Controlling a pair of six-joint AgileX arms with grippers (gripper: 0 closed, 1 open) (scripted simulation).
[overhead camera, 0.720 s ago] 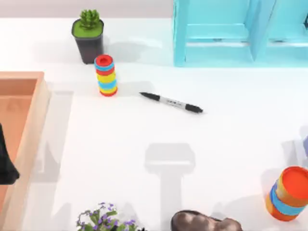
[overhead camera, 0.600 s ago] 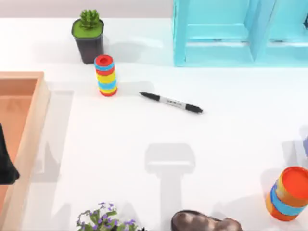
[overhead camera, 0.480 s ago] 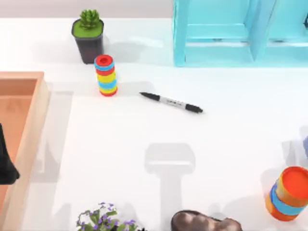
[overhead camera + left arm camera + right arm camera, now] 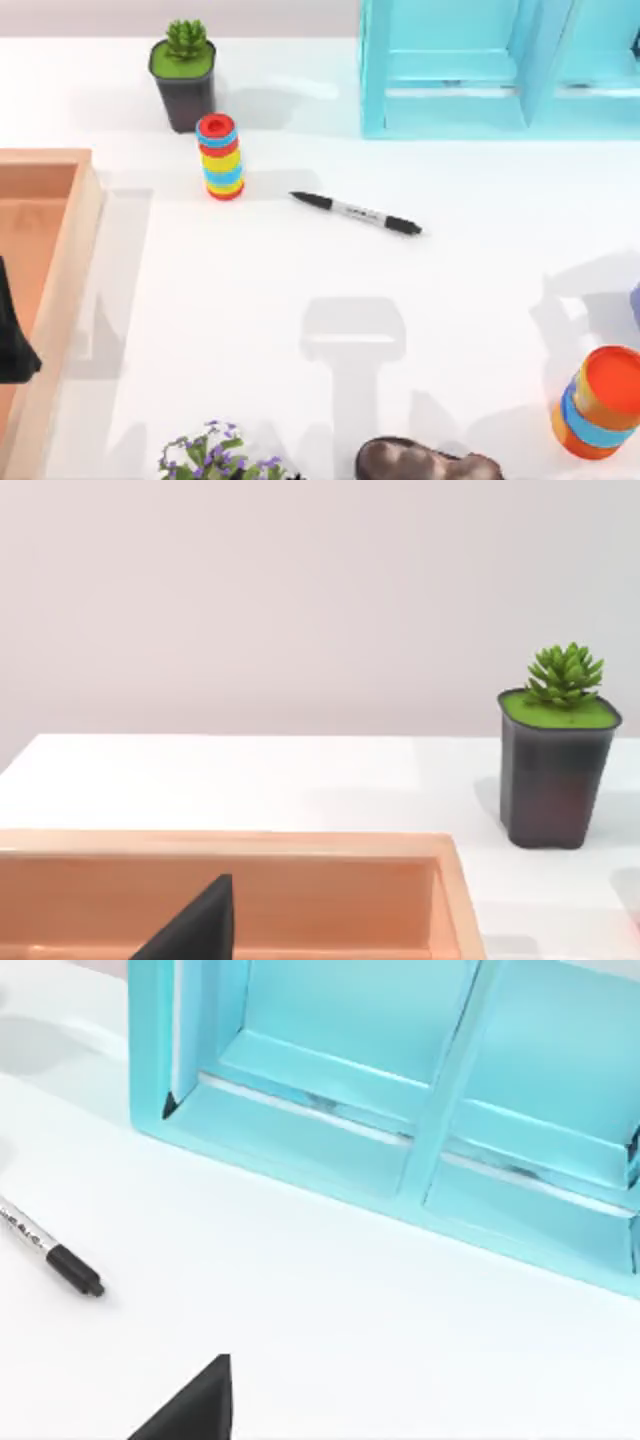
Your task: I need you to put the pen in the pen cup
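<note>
The pen [image 4: 355,212] lies flat on the white table, a little right of the striped cylinder, with its black cap end pointing left. The other end [image 4: 70,1268] also shows in the right wrist view, well apart from a dark part of my right gripper [image 4: 190,1407] at the picture's edge. The pen cup [image 4: 601,401], orange with a blue band, stands upright at the front right corner. My left arm [image 4: 10,340] sits parked over the wooden tray at the far left, and a dark part of my left gripper [image 4: 195,928] hangs above the tray.
A striped red-topped cylinder [image 4: 220,157] and a potted succulent [image 4: 184,75] stand at the back left. A turquoise shelf [image 4: 500,65] fills the back right. The wooden tray [image 4: 60,260] runs along the left edge. Purple flowers [image 4: 215,455] and a brown lump [image 4: 425,462] sit at the front.
The shadow at the table's right side, above the pen cup, has grown and spread leftwards. Pen, cup and left arm have not moved.
</note>
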